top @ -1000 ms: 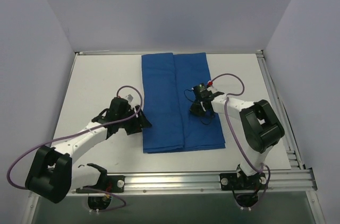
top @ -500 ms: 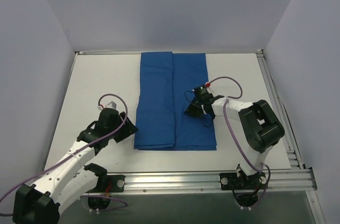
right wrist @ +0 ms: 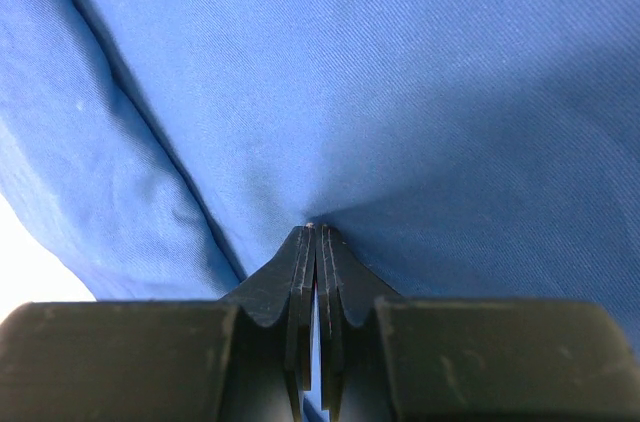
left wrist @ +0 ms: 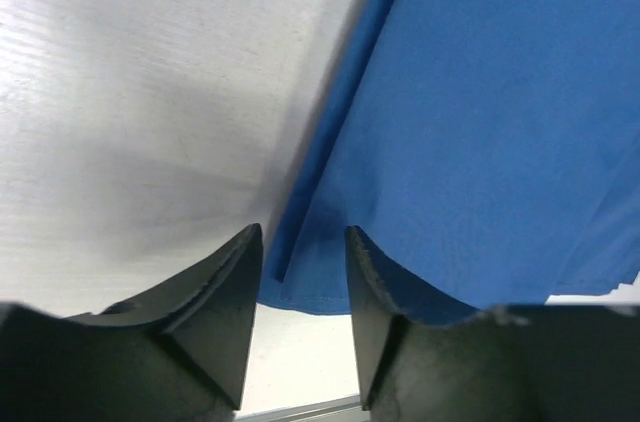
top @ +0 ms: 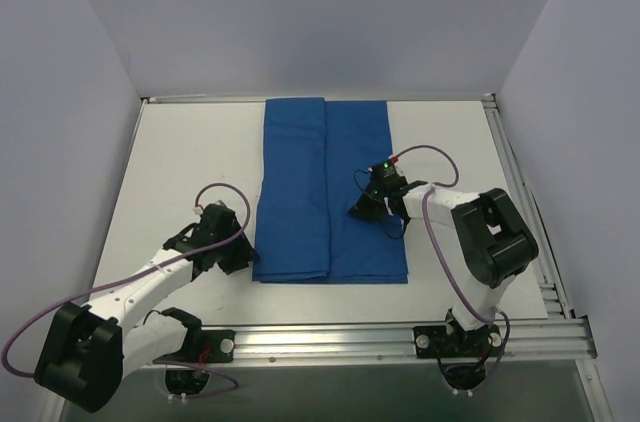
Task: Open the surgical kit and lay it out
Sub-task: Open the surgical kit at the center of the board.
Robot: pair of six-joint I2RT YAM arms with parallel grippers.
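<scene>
At the near edge, the two arm bases sit on an aluminium rail, with the white table stretching away beyond them. The left gripper is low over the table at the near left corner of the blue cloth wrap. Its jaws stand partly spread, and the hemmed left edge of the cloth shows in the gap between them. Whether the fingers touch the fabric, I cannot tell.

A little farther in, the right gripper is down on the right half of the wrap. Its jaws are pressed together, resting on the blue fabric.

The wrap lies flat as a long rectangle down the middle of the table, its far end just short of the back edge. A lengthwise crease splits it into a left and a right panel, and the left panel's near end reaches slightly farther left than the rest. No tray or instruments can be seen; only cloth shows.
</scene>
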